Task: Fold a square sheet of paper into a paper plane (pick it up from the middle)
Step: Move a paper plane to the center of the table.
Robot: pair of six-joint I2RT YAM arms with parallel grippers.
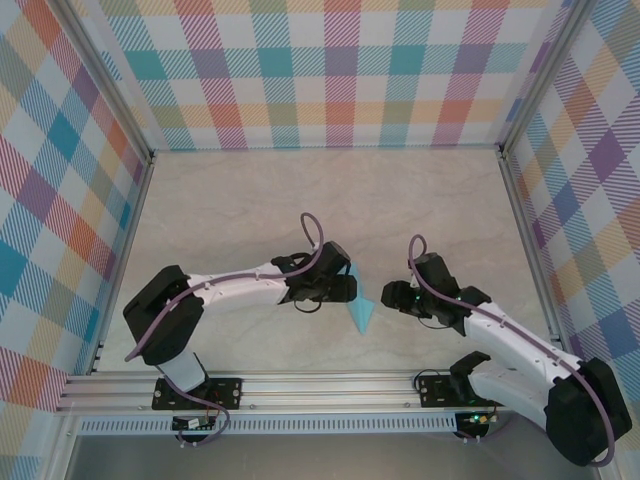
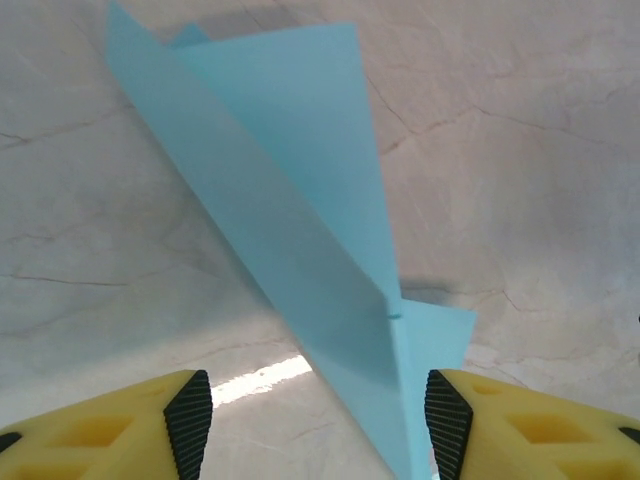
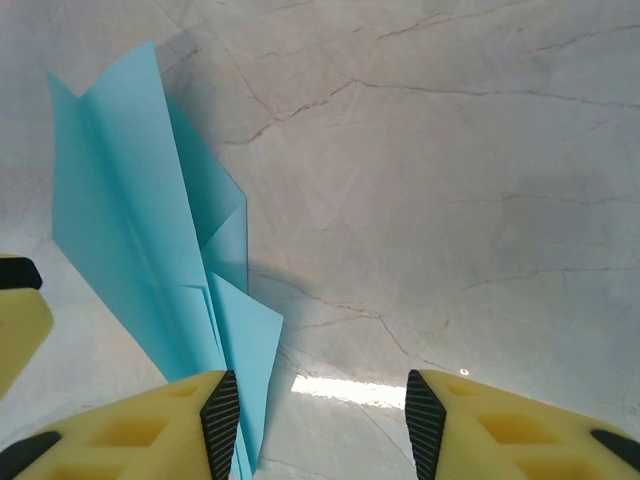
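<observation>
While the paper plane [image 1: 358,305] sits mid-table, well apart from walls [image 1: 340,70] | left end effector [image 2: 318,410] spread | right end effector [image 3: 322,405] spread

No text, label, brand, number or sign can be read on anything here.

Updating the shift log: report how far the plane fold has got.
Done: a pointed, folded paper plane rests on the table. In hand: nothing; left gripper and right gripper stand open. Left: seemingly a little more handling of the plane.
</observation>
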